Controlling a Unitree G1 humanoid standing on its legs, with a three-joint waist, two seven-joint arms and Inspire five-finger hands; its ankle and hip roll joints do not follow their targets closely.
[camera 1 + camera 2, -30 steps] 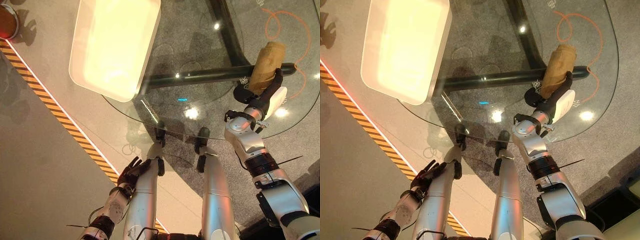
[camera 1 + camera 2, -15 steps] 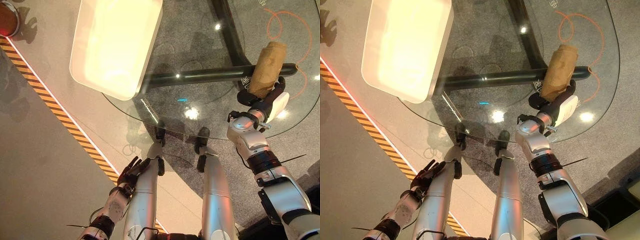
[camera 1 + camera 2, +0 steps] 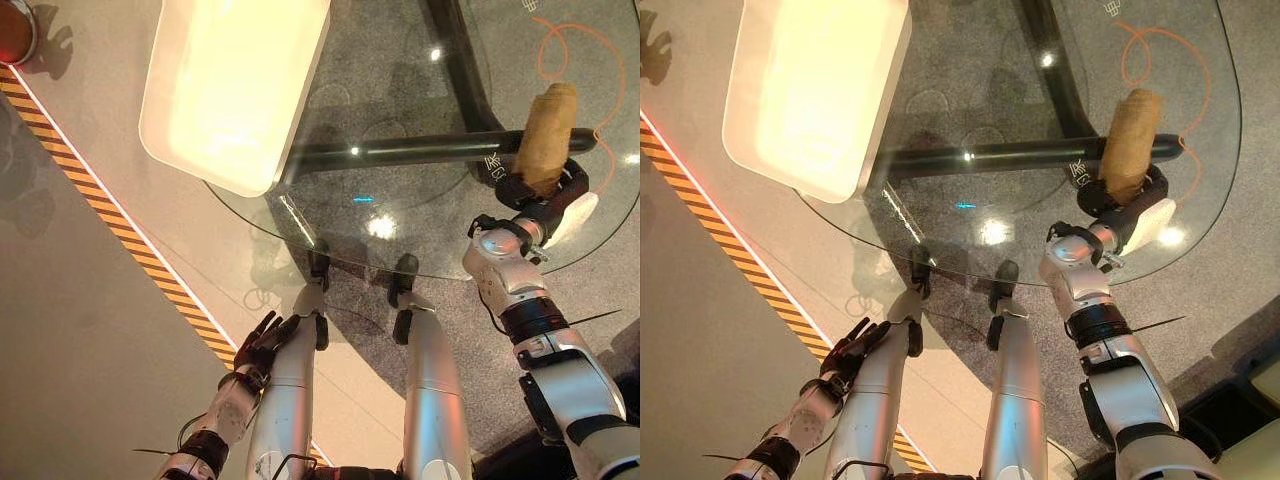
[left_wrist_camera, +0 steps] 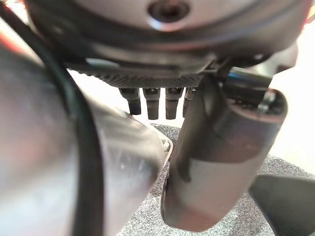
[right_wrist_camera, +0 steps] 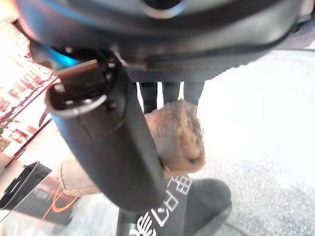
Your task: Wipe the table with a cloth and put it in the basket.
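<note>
the tan rolled cloth (image 3: pixel 545 135) lies on the round glass table (image 3: pixel 400 215) at the right of the frame, above the right hand (image 3: pixel 545 200), whose dark fingers and thumb curl round the roll's near end (the right wrist view shows the thumb (image 5: pixel 110 142) laid across the cloth). the white basket (image 3: pixel 225 90) sits at the upper left, on the table's edge. the left hand (image 3: pixel 262 345) hangs at the lower left, fingers loosely spread.

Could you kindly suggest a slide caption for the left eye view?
Right hand grips a rolled tan cloth on the glass table; left hand hangs open below.
</note>
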